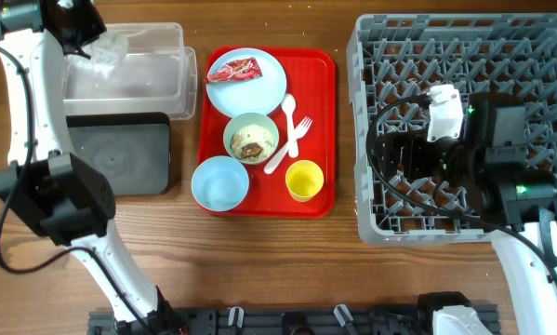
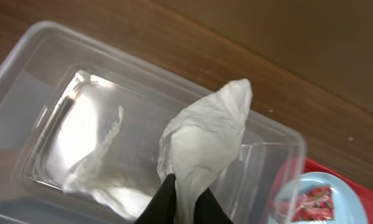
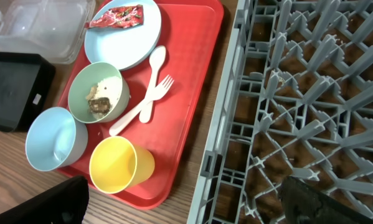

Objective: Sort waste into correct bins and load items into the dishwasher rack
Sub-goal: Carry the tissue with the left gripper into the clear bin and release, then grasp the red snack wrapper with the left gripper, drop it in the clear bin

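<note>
My left gripper (image 2: 185, 194) is shut on a crumpled white napkin (image 2: 205, 134) and holds it above the clear tub (image 2: 43, 68); the overhead view shows the gripper (image 1: 85, 39) over the tub (image 1: 171, 74). The black tray (image 1: 120, 154) lies beside the tub. The blue plate (image 1: 259, 93) carries a red-and-white wrapper (image 1: 233, 69). The green bowl (image 1: 251, 138) holds food scraps. The blue bowl (image 1: 220, 182), yellow cup (image 1: 304, 180), spoon (image 1: 285, 130) and fork (image 1: 297, 135) are nearby. My right gripper (image 3: 186, 205) is open and empty over the grey dishwasher rack (image 1: 464, 56).
All the dishes sit on a red serving tray (image 1: 324, 112) between the bins and the rack. The left arm's links (image 1: 55, 195) stand over the table's left side. Bare wooden table runs along the front edge.
</note>
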Available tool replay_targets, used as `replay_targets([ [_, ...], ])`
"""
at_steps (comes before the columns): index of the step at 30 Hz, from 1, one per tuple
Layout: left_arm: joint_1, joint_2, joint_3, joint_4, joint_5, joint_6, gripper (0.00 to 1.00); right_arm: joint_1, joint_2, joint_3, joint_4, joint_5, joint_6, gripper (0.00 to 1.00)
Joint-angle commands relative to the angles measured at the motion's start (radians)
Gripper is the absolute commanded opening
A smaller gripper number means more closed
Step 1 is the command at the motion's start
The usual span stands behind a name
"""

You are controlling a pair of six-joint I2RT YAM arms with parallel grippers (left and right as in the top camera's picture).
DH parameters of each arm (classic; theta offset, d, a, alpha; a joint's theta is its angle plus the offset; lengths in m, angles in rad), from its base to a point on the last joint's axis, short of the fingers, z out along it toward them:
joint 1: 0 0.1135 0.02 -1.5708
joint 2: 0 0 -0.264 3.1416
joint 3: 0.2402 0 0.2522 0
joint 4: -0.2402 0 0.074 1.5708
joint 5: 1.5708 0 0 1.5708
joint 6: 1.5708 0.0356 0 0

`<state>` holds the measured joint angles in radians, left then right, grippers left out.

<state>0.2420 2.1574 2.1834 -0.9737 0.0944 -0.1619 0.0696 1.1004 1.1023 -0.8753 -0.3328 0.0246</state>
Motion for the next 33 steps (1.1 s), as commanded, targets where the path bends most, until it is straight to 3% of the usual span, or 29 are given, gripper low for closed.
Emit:
replay_targets([
  [1,-0.003,0.092,-0.008,0.018,0.016,-0.007,0.67,0.003,0.007,0.021,0.002,-0.006,0.005,1.0],
  [2,-0.008,0.096,-0.008,0.013,0.045,-0.006,0.86,0.003,0.007,0.021,0.002,-0.006,0.005,1.0],
  [3,-0.017,0.095,-0.008,0.013,0.069,-0.002,0.98,0.003,0.007,0.021,0.002,-0.006,0.005,1.0],
  [4,-0.029,0.084,-0.008,0.015,0.085,-0.002,1.0,0.003,0.007,0.021,0.004,-0.006,0.005,1.0],
  [7,-0.161,0.026,-0.008,-0.008,0.095,0.079,1.0,0.003,0.007,0.021,0.005,-0.006,0.005,1.0],
  [12,-0.377,0.051,-0.008,-0.01,0.068,0.08,1.0,0.003,0.007,0.021,-0.001,-0.006,0.004,1.0],
  [16,-0.5,0.145,-0.008,0.024,0.033,0.267,0.98,0.003,0.007,0.021,0.0,-0.006,0.003,1.0],
  [23,-0.508,0.327,-0.008,0.116,-0.017,0.369,0.97,0.003,0.007,0.021,-0.002,-0.006,0.002,1.0],
  [30,-0.492,0.393,-0.008,0.2,-0.025,0.368,1.0,0.003,0.007,0.021,-0.007,-0.006,0.002,1.0],
  [33,-0.493,0.42,-0.008,0.151,-0.025,0.367,0.92,0.003,0.011,0.021,-0.006,-0.006,0.002,1.0],
])
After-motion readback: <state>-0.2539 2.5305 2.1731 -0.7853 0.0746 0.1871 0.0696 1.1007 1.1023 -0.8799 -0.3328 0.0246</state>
